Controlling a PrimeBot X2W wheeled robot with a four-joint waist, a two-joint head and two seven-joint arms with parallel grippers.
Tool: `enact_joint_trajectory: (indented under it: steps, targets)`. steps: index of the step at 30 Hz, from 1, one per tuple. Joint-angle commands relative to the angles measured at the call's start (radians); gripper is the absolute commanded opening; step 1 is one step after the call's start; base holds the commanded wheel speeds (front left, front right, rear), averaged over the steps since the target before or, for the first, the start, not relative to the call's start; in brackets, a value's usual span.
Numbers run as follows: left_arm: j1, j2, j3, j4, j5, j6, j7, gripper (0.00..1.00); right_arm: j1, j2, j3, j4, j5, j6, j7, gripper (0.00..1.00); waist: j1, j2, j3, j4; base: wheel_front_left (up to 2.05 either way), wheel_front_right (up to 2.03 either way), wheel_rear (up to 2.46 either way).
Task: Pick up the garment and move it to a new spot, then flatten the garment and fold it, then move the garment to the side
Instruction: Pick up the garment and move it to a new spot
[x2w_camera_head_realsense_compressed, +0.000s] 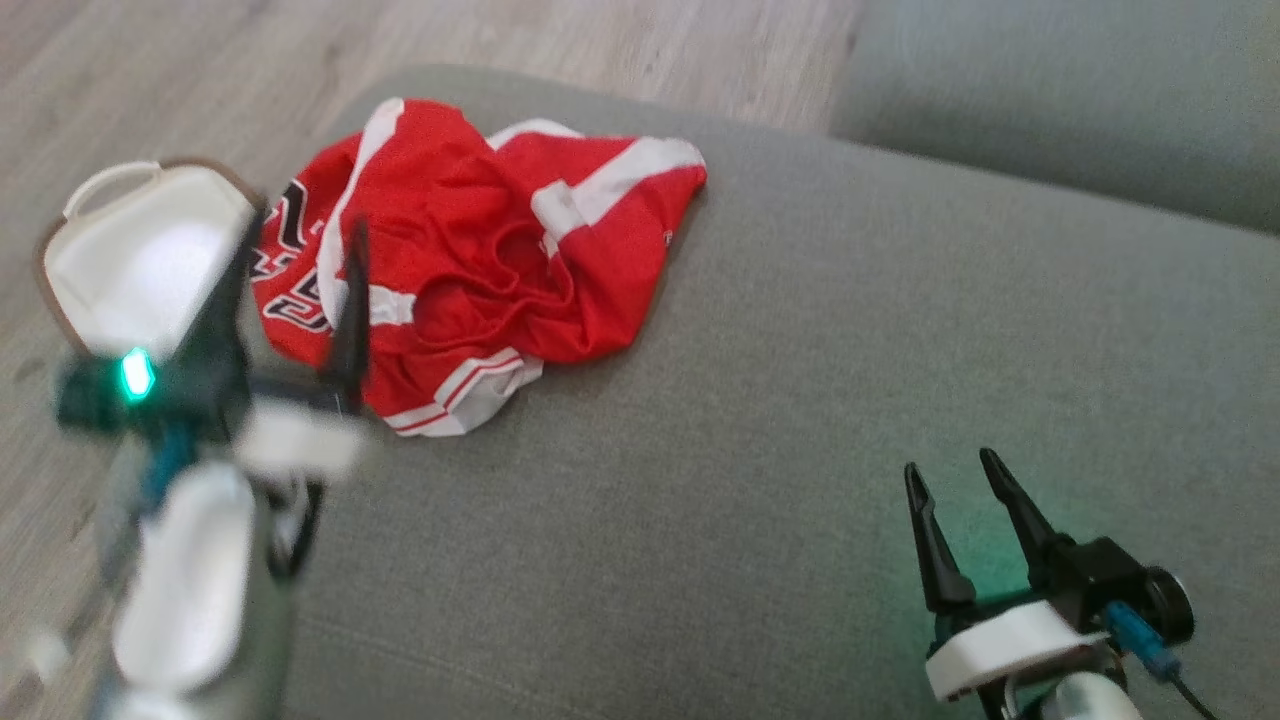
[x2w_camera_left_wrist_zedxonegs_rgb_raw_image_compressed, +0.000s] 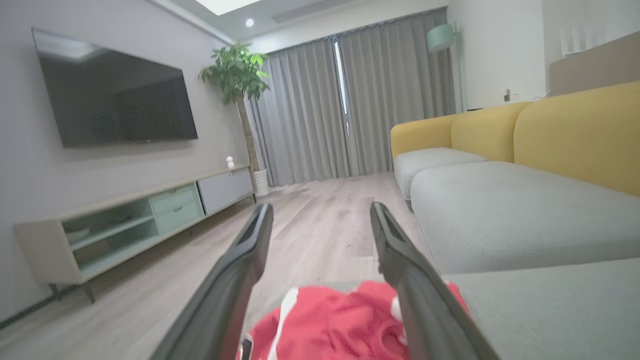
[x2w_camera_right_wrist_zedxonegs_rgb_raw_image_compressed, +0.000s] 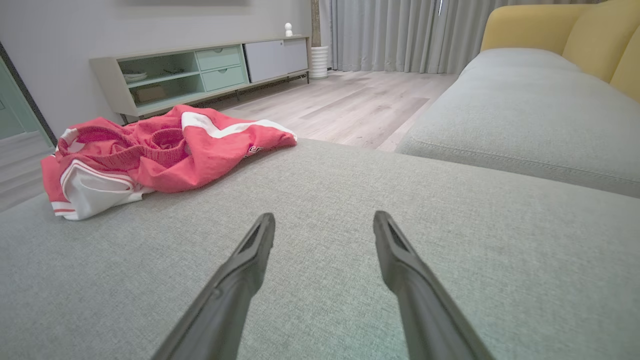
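Garment lies beneath wide-open, empty left tool.

Soft, even room light leaves only faint shadows. In the head view the left gripper smears with blur and its green lamp flares. A green cast tints the grey fabric sofa cushion by the right gripper. The left wrist view is slightly soft.

A wood floor ran between a wall-mounted television above a low console and a yellow-backed grey sofa. Grey curtains covered the far wall beside a potted plant.
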Motion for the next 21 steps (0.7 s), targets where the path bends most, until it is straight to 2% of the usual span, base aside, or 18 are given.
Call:
enact_joint_trajectory:
  steps: [1, 7, 9, 11, 17, 21]
  targets:
    - [-0.123, 0.037, 0.026, -0.020, -0.009, -0.007, 0.025, 1.00, -0.058, -0.009, 0.021, -0.035, -0.020, -0.001, -0.011, 1.00, -0.0002, 0.0000, 0.064, -0.016, 0.00, 0.00, 0.00]
    - [-0.443, 0.087, -0.045, 0.150, -0.082, -0.022, 0.228, 1.00, -0.107, -0.015, 0.023, -0.049, -0.087, -0.001, -0.011, 1.00, -0.0002, 0.0000, 0.176, -0.058, 0.00, 0.00, 0.00]
    - [-0.543, 0.095, -0.095, 0.223, -0.138, -0.023, 0.296, 1.00, -0.121, -0.030, 0.022, -0.057, -0.100, -0.001, -0.011, 1.00, -0.0002, 0.0000, 0.212, -0.070, 0.00, 0.00, 0.00]
    - [-0.663, 0.110, -0.174, 0.336, -0.240, -0.024, 0.387, 1.00, -0.131, -0.057, 0.023, -0.068, -0.112, -0.001, -0.011, 1.00, -0.0002, 0.0000, 0.254, -0.086, 0.00, 0.00, 0.00]
    - [-0.797, 0.130, -0.280, 0.577, -0.335, -0.024, 0.535, 1.00, -0.155, -0.096, 0.028, -0.100, -0.123, -0.001, -0.011, 1.00, -0.0002, 0.0000, 0.340, -0.117, 0.00, 0.00, 0.00]
    - [-0.815, 0.134, -0.298, 0.716, -0.364, -0.024, 0.575, 1.00, -0.177, -0.094, 0.036, -0.120, -0.128, -0.001, -0.011, 1.00, -0.0002, 0.0000, 0.381, -0.153, 0.00, 0.00, 0.00]
